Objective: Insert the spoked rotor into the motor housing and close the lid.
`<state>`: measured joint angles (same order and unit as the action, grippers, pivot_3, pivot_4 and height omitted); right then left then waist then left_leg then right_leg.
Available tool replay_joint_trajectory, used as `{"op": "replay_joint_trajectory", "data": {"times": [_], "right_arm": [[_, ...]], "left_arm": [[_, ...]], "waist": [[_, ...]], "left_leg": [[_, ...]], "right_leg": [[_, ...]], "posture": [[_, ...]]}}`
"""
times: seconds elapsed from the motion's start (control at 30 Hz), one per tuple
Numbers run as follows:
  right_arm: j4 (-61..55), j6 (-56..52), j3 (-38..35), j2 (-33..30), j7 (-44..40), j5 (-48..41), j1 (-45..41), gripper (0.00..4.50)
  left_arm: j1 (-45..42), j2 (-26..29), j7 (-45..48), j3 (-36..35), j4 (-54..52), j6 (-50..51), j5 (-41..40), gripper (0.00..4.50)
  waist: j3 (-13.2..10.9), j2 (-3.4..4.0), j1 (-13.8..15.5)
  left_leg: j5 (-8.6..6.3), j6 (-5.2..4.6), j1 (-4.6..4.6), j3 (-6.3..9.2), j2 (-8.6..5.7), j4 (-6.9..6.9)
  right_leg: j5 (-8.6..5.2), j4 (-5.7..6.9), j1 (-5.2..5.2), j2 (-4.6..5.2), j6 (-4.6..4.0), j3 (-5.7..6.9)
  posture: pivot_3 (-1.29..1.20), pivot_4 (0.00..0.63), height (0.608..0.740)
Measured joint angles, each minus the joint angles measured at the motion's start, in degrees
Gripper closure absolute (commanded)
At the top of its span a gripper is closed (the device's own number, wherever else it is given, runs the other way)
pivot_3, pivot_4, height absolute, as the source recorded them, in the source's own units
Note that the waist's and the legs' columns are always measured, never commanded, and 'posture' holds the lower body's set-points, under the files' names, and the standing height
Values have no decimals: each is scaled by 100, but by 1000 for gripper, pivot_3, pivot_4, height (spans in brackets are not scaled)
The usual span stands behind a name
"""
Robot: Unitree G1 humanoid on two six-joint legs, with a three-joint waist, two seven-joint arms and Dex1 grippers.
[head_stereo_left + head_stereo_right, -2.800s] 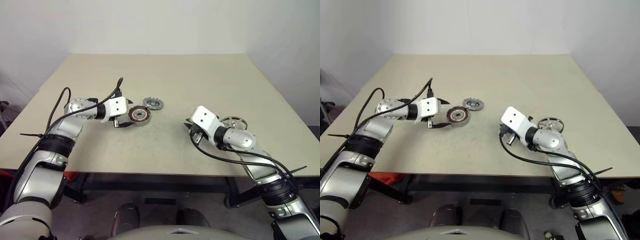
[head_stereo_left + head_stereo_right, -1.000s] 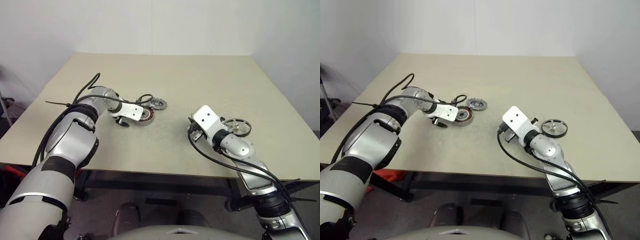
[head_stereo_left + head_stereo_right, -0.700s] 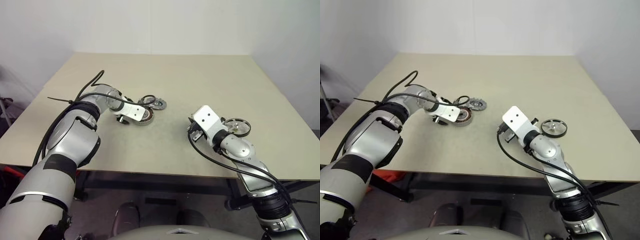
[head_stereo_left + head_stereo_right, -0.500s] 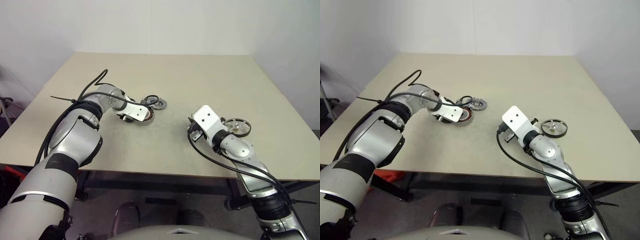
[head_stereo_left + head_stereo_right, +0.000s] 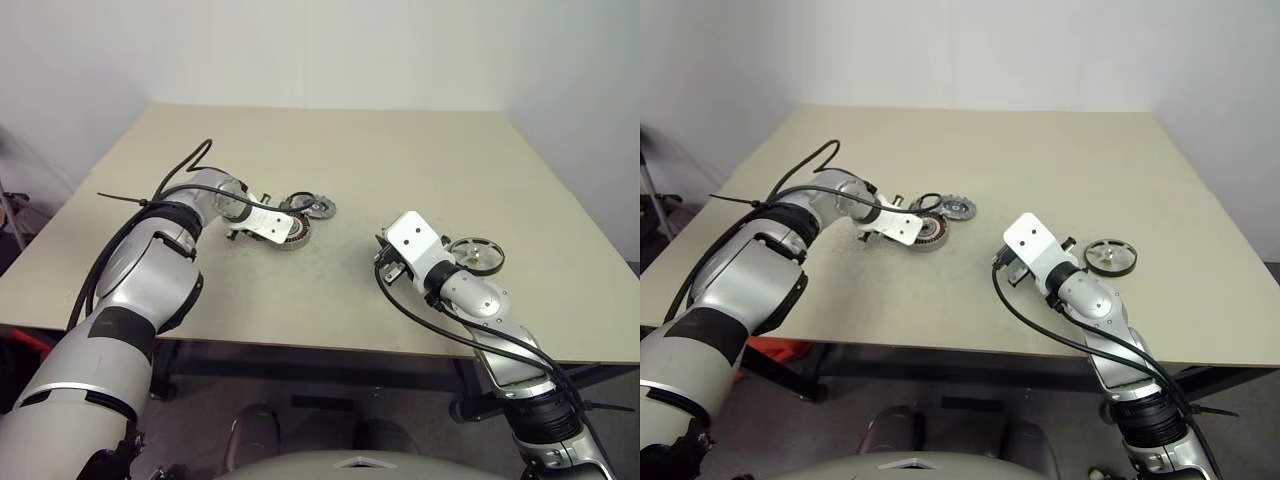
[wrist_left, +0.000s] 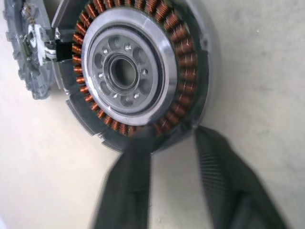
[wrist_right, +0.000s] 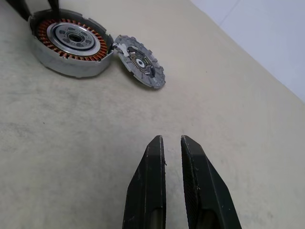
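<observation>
A: Checking the left gripper (image 6: 169, 143) first. Grasping anything?

B: Not yet, just closing on the housing (image 6: 128, 71) at its near edge, going by the left wrist view. One finger lying over the copper windings, the other close to the dark outer wall, with a strip of table (image 5: 400, 150) showing between them further back.

A: And sitting where, that housing?

B: Lying flat, left of the table's centre, open side up. Showing a full ring of windings around a silver hub with a hole in the middle.

A: Looking for the lid (image 5: 315, 207) next.

B: Resting just beside the housing, on its far right side, toothed edge meeting the housing's rim. Hard telling whether lying flat or leaning a little. Not sitting on top of the housing, in any case.

A: Moving on to the rotor (image 5: 477, 254) — anywhere near the housing?

B: No, lying well apart from it, flat on the table's right side, just beside the right forearm. Not touching either gripper.

A: Leaving the right gripper (image 7: 172, 140). Clenched or released?

B: Clenched, fingers drawn almost together with only a thin slit between them, gripping nothing. Hovering over bare table between housing and rotor, pointing towards the housing and lid.
</observation>
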<state>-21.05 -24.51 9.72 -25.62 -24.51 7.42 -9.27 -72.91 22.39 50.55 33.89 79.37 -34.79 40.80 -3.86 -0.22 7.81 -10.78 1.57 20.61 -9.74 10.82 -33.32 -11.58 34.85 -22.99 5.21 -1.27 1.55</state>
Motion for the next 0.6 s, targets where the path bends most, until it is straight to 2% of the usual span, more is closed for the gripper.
{"op": "replay_joint_trajectory", "data": {"times": [0.17,0.3,0.6], "right_arm": [[0,0,1,7,0,6,9,3876],[0,0,2,10,0,29,9,3876],[0,2,3,16,-7,64,7,3876]], "left_arm": [[1,-7,-12,-3,-11,-30,-6,3739],[14,-11,50,-2,-4,-45,-3,4480],[52,-44,18,-25,3,-39,-18,4480]], "waist": [[0,-1,1],[0,-1,3],[-3,-6,0]], "left_leg": [[0,0,-3,1,1,0],[1,1,-1,1,0,0],[2,4,2,6,0,1]], "right_leg": [[0,1,1,0,0,0],[0,1,0,1,0,0],[0,0,-3,0,0,0]], "posture": [[0,0,740],[0,0,740],[0,0,740]]}}
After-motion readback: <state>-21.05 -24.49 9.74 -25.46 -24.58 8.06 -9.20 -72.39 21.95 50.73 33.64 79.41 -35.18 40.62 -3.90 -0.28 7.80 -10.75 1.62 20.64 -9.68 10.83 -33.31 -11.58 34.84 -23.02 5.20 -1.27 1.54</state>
